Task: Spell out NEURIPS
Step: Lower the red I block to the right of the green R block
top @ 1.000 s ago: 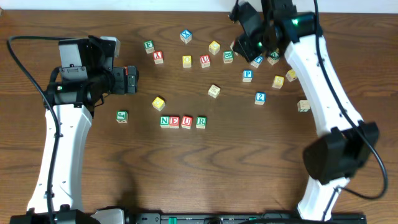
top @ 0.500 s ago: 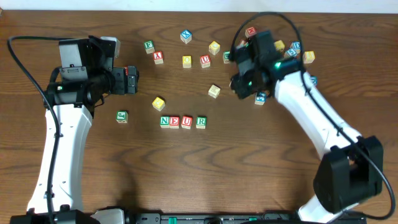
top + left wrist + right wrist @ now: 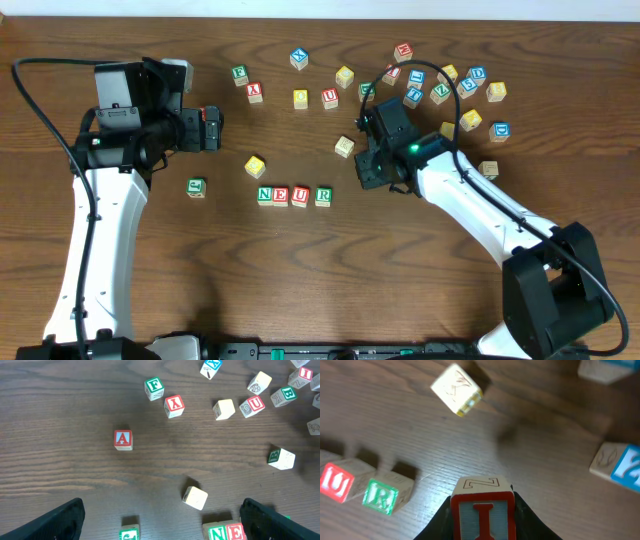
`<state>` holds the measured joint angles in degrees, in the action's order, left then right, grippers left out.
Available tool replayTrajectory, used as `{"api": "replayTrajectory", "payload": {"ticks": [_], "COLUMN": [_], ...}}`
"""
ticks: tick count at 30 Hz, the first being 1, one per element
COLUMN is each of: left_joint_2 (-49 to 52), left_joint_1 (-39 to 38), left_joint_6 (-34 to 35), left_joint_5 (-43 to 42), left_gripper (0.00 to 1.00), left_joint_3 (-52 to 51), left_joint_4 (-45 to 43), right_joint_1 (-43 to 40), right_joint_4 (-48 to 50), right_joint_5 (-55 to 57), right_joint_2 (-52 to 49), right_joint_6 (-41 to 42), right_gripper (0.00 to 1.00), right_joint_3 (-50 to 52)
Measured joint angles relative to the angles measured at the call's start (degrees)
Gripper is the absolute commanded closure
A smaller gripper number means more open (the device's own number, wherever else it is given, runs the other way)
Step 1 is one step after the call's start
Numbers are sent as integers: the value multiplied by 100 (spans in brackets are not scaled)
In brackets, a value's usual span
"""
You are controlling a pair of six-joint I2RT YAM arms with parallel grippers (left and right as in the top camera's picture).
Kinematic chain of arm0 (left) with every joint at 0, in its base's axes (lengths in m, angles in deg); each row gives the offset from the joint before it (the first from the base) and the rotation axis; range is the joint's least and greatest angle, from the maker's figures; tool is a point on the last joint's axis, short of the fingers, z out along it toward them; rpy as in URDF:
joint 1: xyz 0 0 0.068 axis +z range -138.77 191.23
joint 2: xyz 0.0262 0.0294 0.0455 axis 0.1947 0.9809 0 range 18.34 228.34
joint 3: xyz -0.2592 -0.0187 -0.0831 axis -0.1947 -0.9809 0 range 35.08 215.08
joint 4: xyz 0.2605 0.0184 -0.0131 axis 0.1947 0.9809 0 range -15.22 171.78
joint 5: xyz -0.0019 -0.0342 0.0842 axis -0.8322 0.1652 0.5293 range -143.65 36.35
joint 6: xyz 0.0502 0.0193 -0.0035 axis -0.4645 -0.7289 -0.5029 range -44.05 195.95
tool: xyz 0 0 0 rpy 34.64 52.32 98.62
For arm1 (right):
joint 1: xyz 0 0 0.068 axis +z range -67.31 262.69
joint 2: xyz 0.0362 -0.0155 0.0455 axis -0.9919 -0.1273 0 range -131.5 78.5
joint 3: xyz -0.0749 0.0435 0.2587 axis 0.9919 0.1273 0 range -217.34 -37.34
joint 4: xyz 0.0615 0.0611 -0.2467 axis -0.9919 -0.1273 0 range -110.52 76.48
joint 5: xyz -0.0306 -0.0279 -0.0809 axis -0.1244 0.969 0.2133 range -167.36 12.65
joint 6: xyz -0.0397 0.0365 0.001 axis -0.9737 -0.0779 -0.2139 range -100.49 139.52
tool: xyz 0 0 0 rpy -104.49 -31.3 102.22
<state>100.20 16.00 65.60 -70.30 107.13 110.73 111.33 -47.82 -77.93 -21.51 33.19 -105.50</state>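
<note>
Brown wooden tabletop (image 3: 300, 270) overhead, NEUR row (image 3: 294, 195) at centre, loose cubes (image 3: 345, 76) across top. Left wrist: left hand (image 3: 160, 520) spread wide, empty. Right wrist: right hand (image 3: 482, 521) clamped on I cube (image 3: 482, 509) at bottom centre, R cube (image 3: 382, 496) lower left.

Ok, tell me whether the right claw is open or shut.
Shut on the I cube: wrist view shows both fingers clamping it.
</note>
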Motion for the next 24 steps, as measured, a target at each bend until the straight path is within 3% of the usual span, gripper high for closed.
{"api": "replayTrajectory", "payload": {"ticks": [24], "left_joint_2": [0], "left_joint_1": [0], "left_joint_6": [0], "left_joint_5": [0], "left_gripper": [2], "left_joint_3": [0], "left_joint_4": [0], "right_joint_1": [931], "right_joint_4": [81], "right_joint_5": [1161], "right_joint_2": [0], "right_joint_6": [2059], "right_gripper": [85], "right_joint_3": [317]}}
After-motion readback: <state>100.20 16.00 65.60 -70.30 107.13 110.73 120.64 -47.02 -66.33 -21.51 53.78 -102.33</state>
